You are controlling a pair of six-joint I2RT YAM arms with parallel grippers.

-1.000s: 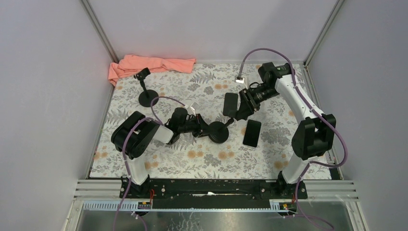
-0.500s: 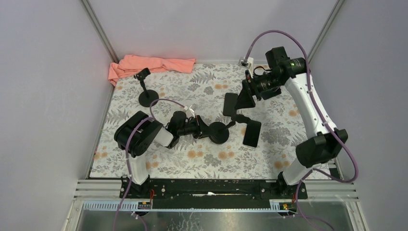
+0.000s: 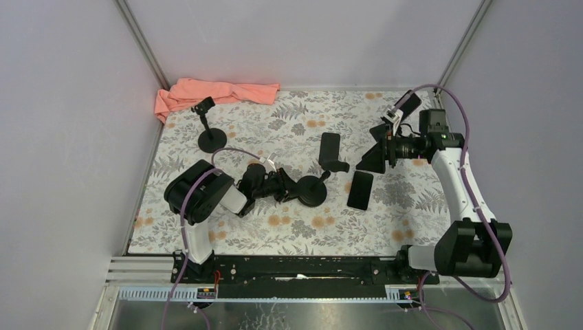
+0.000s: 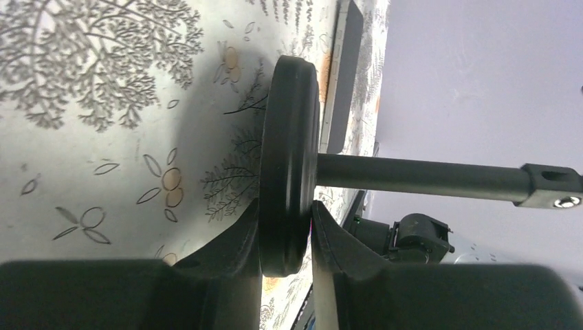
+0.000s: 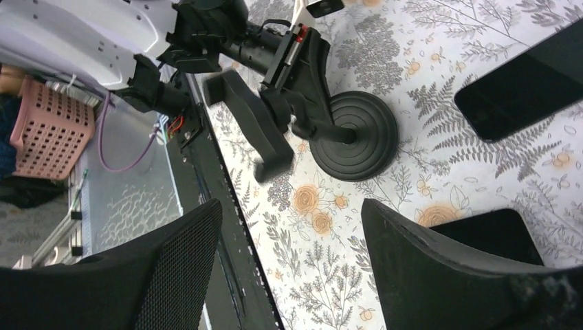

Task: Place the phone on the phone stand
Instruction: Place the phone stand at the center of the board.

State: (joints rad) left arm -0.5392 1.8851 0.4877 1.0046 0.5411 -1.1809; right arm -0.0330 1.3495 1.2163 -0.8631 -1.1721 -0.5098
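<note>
The black phone stand has a round base [image 3: 315, 192] [image 5: 357, 137] [image 4: 289, 137]. My left gripper [image 3: 294, 187] [image 4: 287, 230] is shut on the base's rim. The stand's holder [image 3: 335, 166] [image 5: 251, 124] looks bare in the right wrist view. One black phone [image 3: 330, 144] [image 5: 522, 89] shows just behind the holder. A second phone [image 3: 360, 190] [image 5: 491, 230] [image 4: 340, 82] lies flat to the right of the base. My right gripper [image 3: 368, 155] [image 5: 291, 206] hangs open and empty, right of both phones and clear of them.
A second small stand [image 3: 210, 137] is at the back left, beside a crumpled pink cloth [image 3: 216, 91]. Grey walls close in the floral mat on three sides. The metal front rail [image 3: 295, 265] runs along the near edge.
My right gripper opened, let go of the stand's holder and drew back to the right. The phone behind the holder stayed put. The left gripper kept its hold on the base.
</note>
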